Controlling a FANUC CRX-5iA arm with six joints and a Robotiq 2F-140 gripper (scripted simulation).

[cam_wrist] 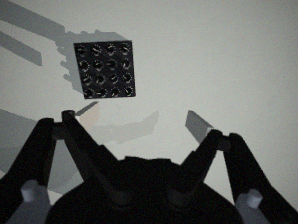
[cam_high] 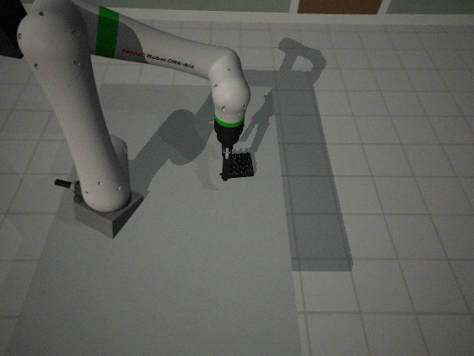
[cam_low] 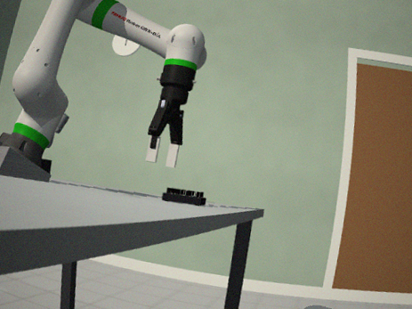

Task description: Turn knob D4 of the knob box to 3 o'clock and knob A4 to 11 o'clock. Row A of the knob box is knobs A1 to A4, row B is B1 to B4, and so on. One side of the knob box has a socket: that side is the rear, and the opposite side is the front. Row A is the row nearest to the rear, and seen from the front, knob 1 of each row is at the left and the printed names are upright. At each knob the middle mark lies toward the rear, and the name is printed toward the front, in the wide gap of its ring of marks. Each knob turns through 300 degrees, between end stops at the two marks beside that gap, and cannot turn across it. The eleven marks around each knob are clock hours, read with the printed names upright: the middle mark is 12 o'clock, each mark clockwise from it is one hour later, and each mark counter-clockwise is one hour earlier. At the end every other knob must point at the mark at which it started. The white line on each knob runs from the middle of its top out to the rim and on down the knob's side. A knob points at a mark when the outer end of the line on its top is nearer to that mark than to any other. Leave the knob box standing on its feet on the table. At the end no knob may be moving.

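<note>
The knob box (cam_high: 241, 164) (cam_low: 184, 196) (cam_wrist: 105, 69) is a small black square with a grid of dark knobs, standing on the grey table (cam_high: 177, 261) (cam_low: 56, 210). It is too small and dim to read the knob lines or names. My gripper (cam_low: 162, 155) (cam_high: 225, 169) (cam_wrist: 144, 114) is open and empty. It hangs well above the table, just beside the box's left edge in the top view. In the wrist view the box lies up and to the left of the fingers.
The arm's base (cam_high: 107, 211) (cam_low: 15, 160) stands on the table to the left of the box. The table's right edge (cam_high: 287, 219) runs close past the box. A door (cam_low: 388, 180) is in the far wall.
</note>
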